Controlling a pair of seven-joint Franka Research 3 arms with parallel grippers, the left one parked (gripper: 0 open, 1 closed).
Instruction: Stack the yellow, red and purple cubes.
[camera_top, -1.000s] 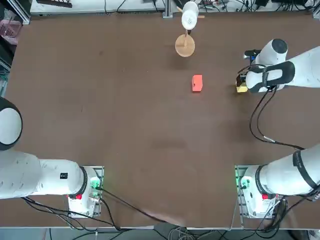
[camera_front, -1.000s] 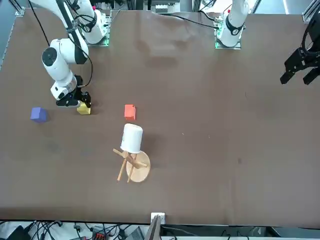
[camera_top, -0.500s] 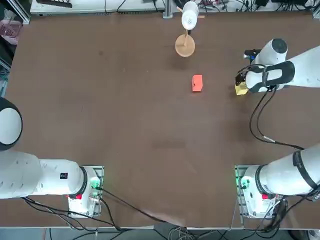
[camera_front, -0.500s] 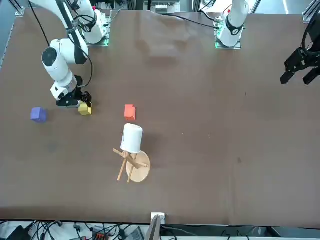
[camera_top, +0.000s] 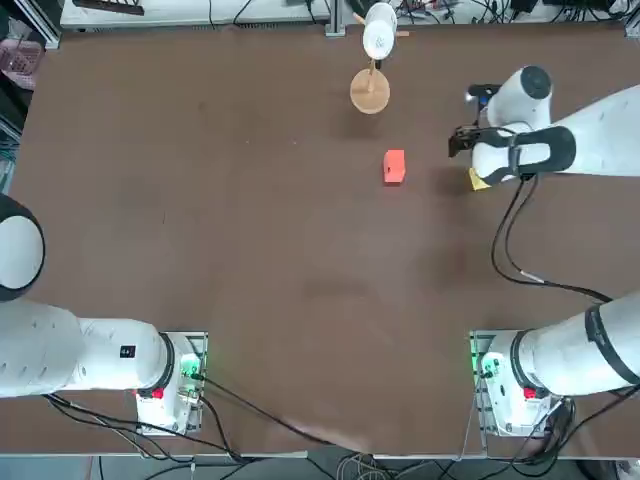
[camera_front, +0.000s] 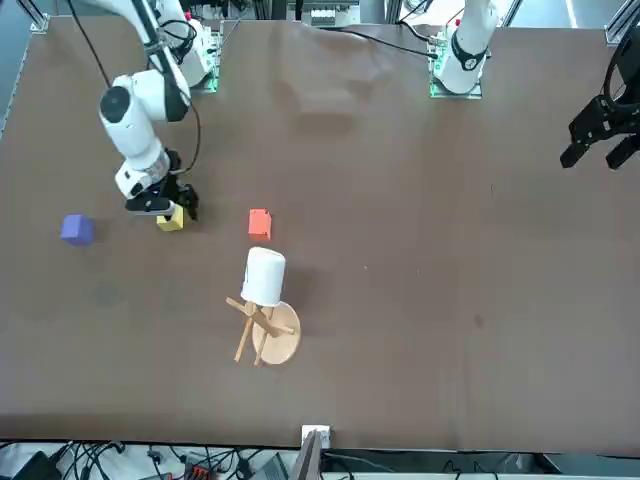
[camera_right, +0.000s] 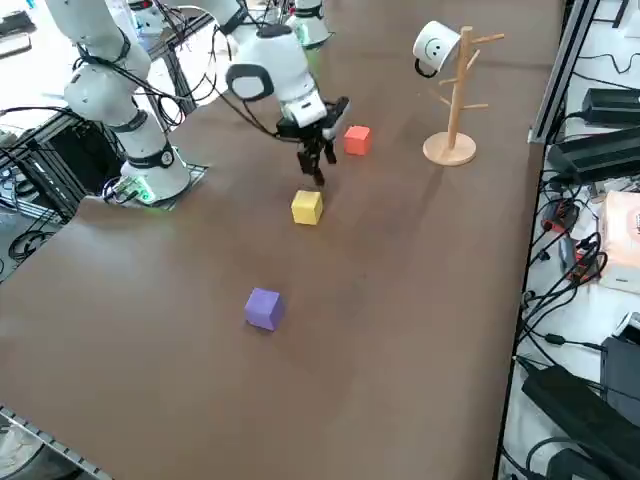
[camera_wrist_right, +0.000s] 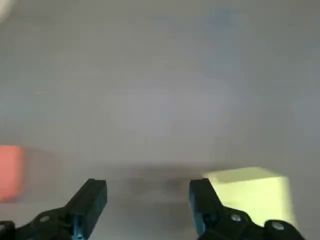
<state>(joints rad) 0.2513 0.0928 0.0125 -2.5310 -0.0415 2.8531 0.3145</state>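
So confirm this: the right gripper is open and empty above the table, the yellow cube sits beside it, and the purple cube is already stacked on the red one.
Not stacked. The right side view shows the purple cube alone on the table, far from the red cube. The rest holds: the right gripper is open and empty, with the yellow cube beside it.

White Franka arm with a black two-finger gripper

The right arm (camera_top: 560, 150) is glossy white with rounded joint housings and dark bands at the seams; black cables loop from its wrist down to a base lit green. The right gripper (camera_wrist_right: 148, 200) has black fingers (camera_wrist_right: 92, 200) with small screws at their bases.
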